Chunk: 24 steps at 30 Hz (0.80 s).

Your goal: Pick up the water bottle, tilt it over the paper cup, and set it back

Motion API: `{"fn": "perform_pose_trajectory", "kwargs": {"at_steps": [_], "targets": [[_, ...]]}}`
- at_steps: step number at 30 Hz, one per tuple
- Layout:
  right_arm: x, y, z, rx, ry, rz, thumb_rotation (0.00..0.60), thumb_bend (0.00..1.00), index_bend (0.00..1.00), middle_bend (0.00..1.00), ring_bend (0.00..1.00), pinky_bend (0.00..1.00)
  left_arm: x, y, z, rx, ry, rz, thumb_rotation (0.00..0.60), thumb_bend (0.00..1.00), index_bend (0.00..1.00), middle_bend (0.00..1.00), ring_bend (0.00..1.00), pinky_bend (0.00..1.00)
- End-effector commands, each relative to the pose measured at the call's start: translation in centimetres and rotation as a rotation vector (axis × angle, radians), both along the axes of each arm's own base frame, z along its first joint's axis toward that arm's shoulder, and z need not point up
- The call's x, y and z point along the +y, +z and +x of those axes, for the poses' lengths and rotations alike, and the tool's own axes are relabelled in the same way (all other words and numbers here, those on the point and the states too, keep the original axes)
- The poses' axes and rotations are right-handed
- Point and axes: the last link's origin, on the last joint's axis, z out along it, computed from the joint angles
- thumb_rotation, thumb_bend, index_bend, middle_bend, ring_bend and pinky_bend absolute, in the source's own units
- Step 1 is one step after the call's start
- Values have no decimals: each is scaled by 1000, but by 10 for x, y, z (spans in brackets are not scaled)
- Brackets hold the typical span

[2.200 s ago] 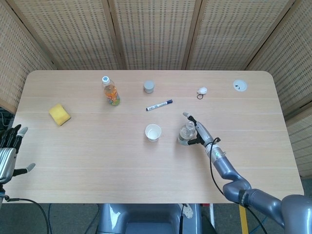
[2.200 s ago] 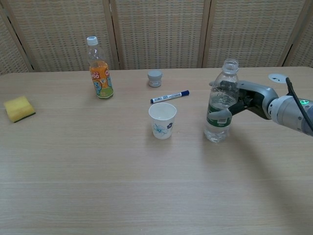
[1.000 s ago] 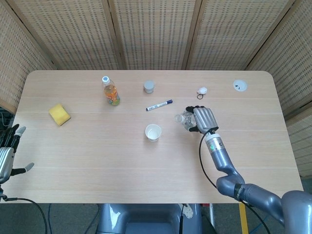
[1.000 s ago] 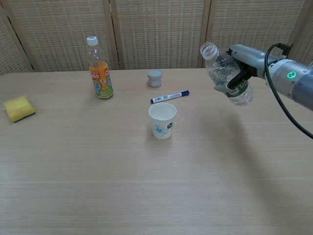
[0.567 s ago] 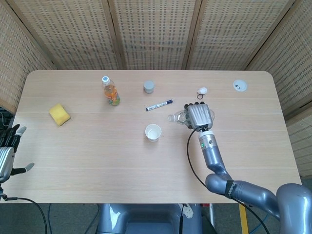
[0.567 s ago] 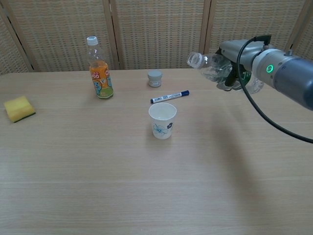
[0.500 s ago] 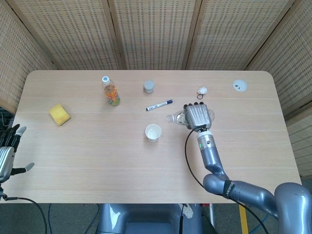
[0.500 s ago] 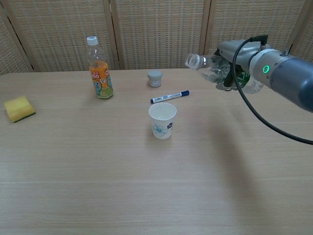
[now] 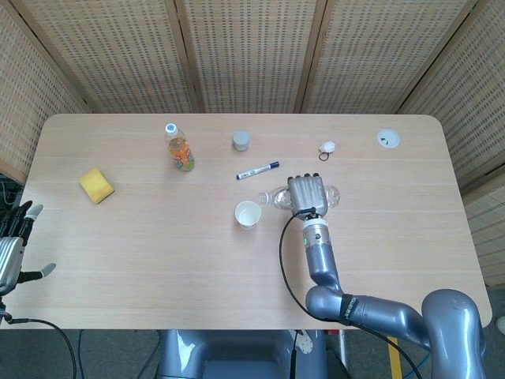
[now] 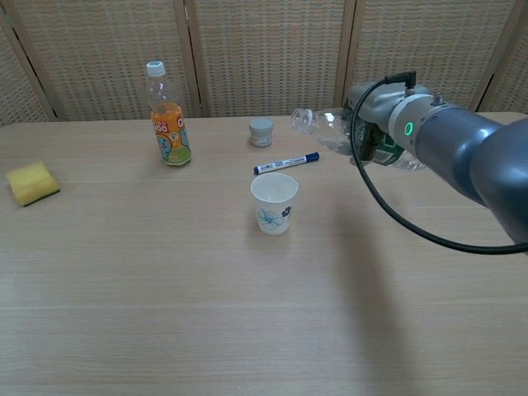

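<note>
Clear water bottle (image 10: 326, 130) held sideways by right hand (image 9: 307, 192); green label unreadable; left hand (image 9: 11, 251) spread wide.

Little can actually be read here. The orange drink bottle (image 10: 166, 115), standing toward the far left part of the table (image 10: 165, 313), carries a yellow-and-orange label with large white rounded letters near its top (they look like a short brand word, but the letters are too small and curved away to make out). Below them sits a bluish cartoon figure, not text. The paper cup (image 10: 274, 203) near the table's middle bears a blue printed motif, no legible words. The marker pen (image 10: 286, 162) shows dark print along its white barrel, unreadable.
</note>
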Motion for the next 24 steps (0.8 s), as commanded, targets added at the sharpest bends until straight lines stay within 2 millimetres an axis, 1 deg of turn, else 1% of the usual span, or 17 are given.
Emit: {"fn": "perform_pose_trajectory", "kwargs": {"at_steps": [1, 6, 24], "targets": [[2, -5, 5, 9, -8, 3, 600, 842, 534, 633, 662, 854, 0, 0, 0, -2, 1, 0, 600, 0, 0, 0, 0, 0], [4, -9, 8, 58, -17, -7, 600, 842, 534, 633, 662, 854, 1, 2, -1, -8, 4, 3, 600, 0, 0, 0, 0, 0], [4, -9, 12, 168, -46, -38, 600, 842, 534, 634, 663, 854, 0, 3, -2, -20, 4, 1, 600, 0, 0, 0, 0, 0]]}}
